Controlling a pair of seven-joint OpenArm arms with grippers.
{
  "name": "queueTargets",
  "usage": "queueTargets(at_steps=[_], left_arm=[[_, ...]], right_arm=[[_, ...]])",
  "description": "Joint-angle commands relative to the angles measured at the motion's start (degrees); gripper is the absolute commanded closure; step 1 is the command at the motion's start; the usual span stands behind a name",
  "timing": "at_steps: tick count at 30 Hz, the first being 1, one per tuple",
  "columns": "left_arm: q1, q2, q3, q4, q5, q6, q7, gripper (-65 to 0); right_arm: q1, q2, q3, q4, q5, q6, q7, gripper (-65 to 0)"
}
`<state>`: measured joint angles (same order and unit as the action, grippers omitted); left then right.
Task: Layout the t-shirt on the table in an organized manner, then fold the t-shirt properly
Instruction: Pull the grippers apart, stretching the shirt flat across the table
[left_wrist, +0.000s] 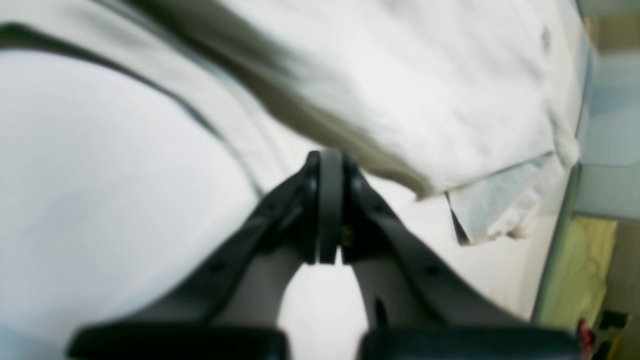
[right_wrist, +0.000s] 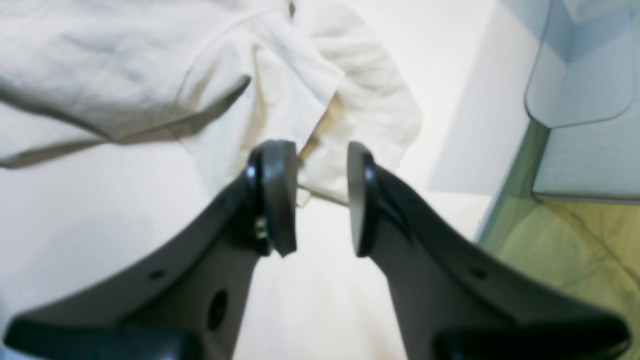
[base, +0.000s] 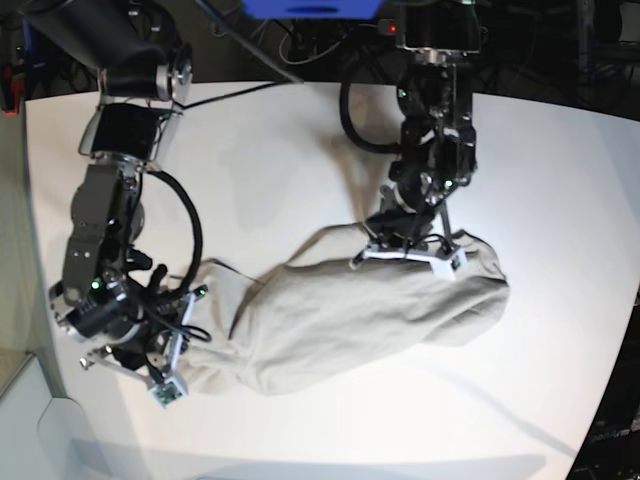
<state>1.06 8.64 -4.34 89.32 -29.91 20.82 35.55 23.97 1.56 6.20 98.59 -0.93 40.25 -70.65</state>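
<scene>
A wide, smooth white table (base: 560, 180) with rounded corners is filling most of the room's middle, with dark cabling and equipment crowding along its far edge and a strip of pale greenish floor showing past the near corner. Lying across the table's near half is a soft, light grey-beige cotton t-shirt (base: 370, 315), bunched into a long, rumpled lump that is running from the right arm's side toward the left arm's side, its surface full of shallow wrinkles and its edges curling under. From the left wrist view the fabric (left_wrist: 425, 90) is looking pale and creased, with a folded hem edge hanging out at one corner and a deep shadowed fold sloping across it. The left gripper (left_wrist: 330, 210) is sitting at the far upper edge of the cloth, its jaws pressed tight together; whether any fabric is caught between them I cannot tell, since the view there is blurred. The right gripper (right_wrist: 312, 197) is hovering at the shirt's other end, its two dark padded fingers (right_wrist: 277, 195) standing apart with a clear gap, holding nothing, while a crumpled sleeve (right_wrist: 350, 100) is lying just beyond the tips on the bare tabletop (right_wrist: 90, 225).
</scene>
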Motion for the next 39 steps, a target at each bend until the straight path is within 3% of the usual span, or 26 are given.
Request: queueTargets(at_steps=[1,6,15,20,26,39], left_arm=[[-1.1,0.4,0.6,0.5,-0.8,2.1,-1.7,0.0],[-3.0,0.4,4.5,-5.2,-1.1,4.7,-4.3,0.0],[-6.1,0.4,4.6,-14.6,-1.1,4.7,-4.1,0.0],[-3.3,-0.2,4.2,-12.3,-2.3,4.8,-1.2,0.0],[2.7,-9.5,0.6,-5.2,-11.0,7.8,1.2,0.0],[11.7,-29.0,-13.6,-3.6,-23.2,7.4,1.2,0.0]], right_arm=[[1.0,0.4,0.0,0.9,0.5,-0.2,0.9,-18.6],[-0.1,0.5,0.2,1.0,0.5,-0.2,0.9,-18.6],[-0.5,2.0,0.3,1.0,0.5,-0.2,0.9,-18.6],[-0.5,2.2,0.3,1.0,0.5,-0.2,0.9,-18.6],[-0.4,2.3,0.1,0.9,0.5,-0.2,1.1,-18.6],[-0.6,-2.0,-2.2,0.3,0.5,-0.2,1.2,-18.6]])
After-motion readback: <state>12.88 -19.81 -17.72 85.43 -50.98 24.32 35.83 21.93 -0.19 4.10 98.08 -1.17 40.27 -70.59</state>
